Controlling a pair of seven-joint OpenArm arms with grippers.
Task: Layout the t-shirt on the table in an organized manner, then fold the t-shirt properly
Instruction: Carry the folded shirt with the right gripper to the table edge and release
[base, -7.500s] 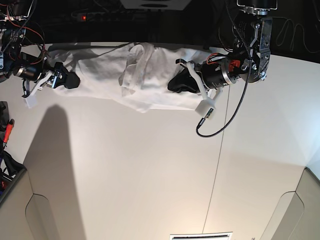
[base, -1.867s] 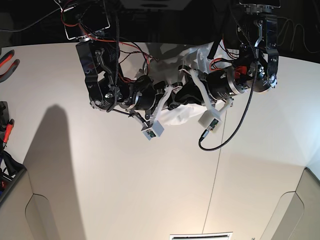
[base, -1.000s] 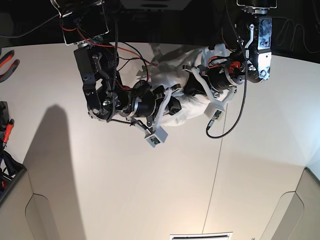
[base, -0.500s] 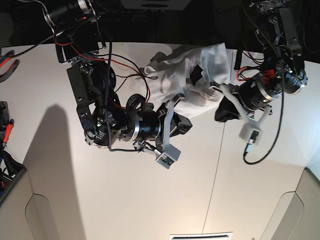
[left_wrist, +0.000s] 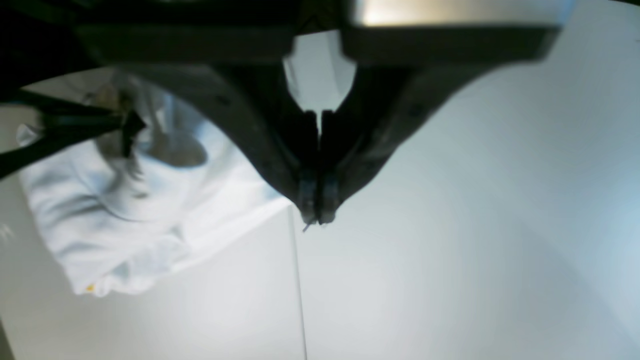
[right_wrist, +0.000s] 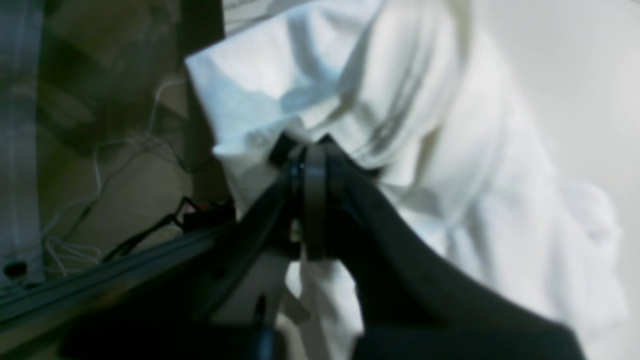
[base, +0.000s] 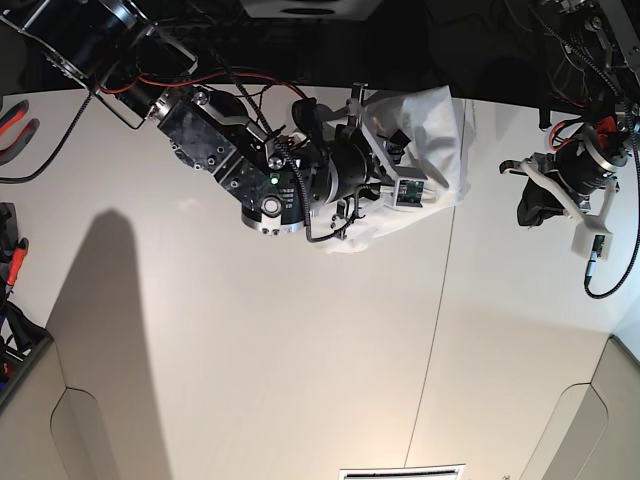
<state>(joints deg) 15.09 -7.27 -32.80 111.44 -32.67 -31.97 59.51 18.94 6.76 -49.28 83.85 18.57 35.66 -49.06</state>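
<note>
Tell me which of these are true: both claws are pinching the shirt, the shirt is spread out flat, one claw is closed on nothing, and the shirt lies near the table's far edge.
1. Both claws are pinching the shirt. False: only the right gripper is closed on the t-shirt; the left gripper is off to the side, clear of the cloth.
2. The shirt is spread out flat. False: it is bunched and wrinkled in a heap.
3. One claw is closed on nothing. True: the left gripper's jaws are pressed together with nothing between them.
4. The shirt lies near the table's far edge. True: it sits at the far edge of the table.
</note>
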